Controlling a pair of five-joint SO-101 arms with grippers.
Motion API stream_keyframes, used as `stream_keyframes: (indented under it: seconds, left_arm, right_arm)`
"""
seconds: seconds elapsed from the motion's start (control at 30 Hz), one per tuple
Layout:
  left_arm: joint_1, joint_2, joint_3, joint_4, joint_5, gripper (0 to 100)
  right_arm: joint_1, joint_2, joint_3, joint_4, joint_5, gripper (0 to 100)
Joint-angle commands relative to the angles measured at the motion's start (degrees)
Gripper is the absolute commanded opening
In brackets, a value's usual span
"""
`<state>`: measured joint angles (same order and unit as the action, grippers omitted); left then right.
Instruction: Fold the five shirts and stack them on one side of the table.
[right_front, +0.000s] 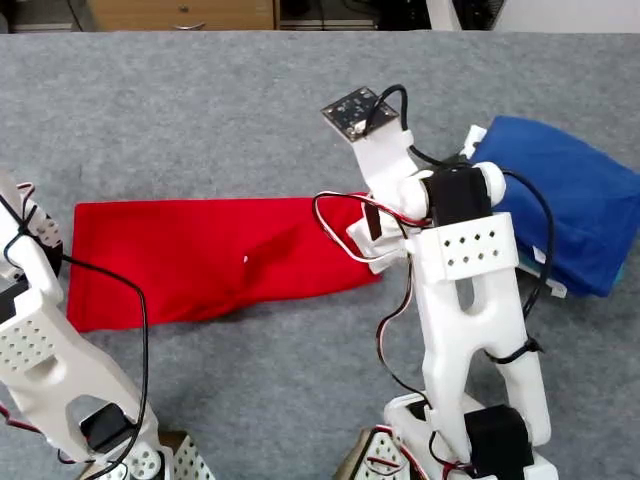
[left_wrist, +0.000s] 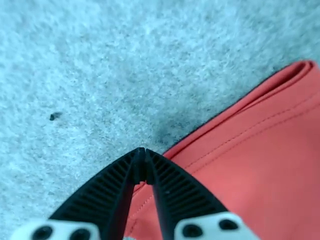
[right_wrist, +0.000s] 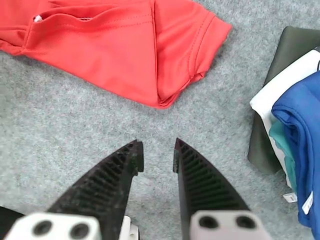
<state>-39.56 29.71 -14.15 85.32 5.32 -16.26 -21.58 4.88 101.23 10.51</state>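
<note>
**High view.** A red shirt (right_front: 200, 260) of soft knit cloth lies flat at the centre-left of the grey felt-covered table (right_front: 200, 120). It is folded lengthwise into a long band. This is judged a half-finished fold, laid out so that each arm can take one end. The white right arm (right_front: 470, 260) stands over its right end and the white left arm (right_front: 40, 340) is at its left end. A stack of folded shirts (right_front: 570, 200), blue on top, sits at the table's right edge, which is judged to be the chosen stacking side.

**Left wrist view.** The left gripper (left_wrist: 144, 167) is closed, its black ribbed tips touching, right at the red shirt's doubled edge. No cloth shows between them. The edge is smooth, layered and stitched.

**Right wrist view.** The right gripper (right_wrist: 157, 152) is empty, its fingers parted by a narrow gap. It is over bare felt near the short sleeve (right_wrist: 200, 40), which sticks out past the body. The stack beside it shows olive, white, teal and blue layers
</note>
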Motion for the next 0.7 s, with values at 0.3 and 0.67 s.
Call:
stream_keyframes:
  seconds: [0.3,0.67]
  left_arm:
    - [0.26,-0.22,0.09,1.67,0.0,2]
    - [0.44,-0.22,0.0,2.02,-0.09,2]
  right_arm:
    - [1.19,-2.33,-4.09,0.35,-2.99,12.0]
    - [1.19,-2.33,-3.91,0.44,-3.78,11.9]
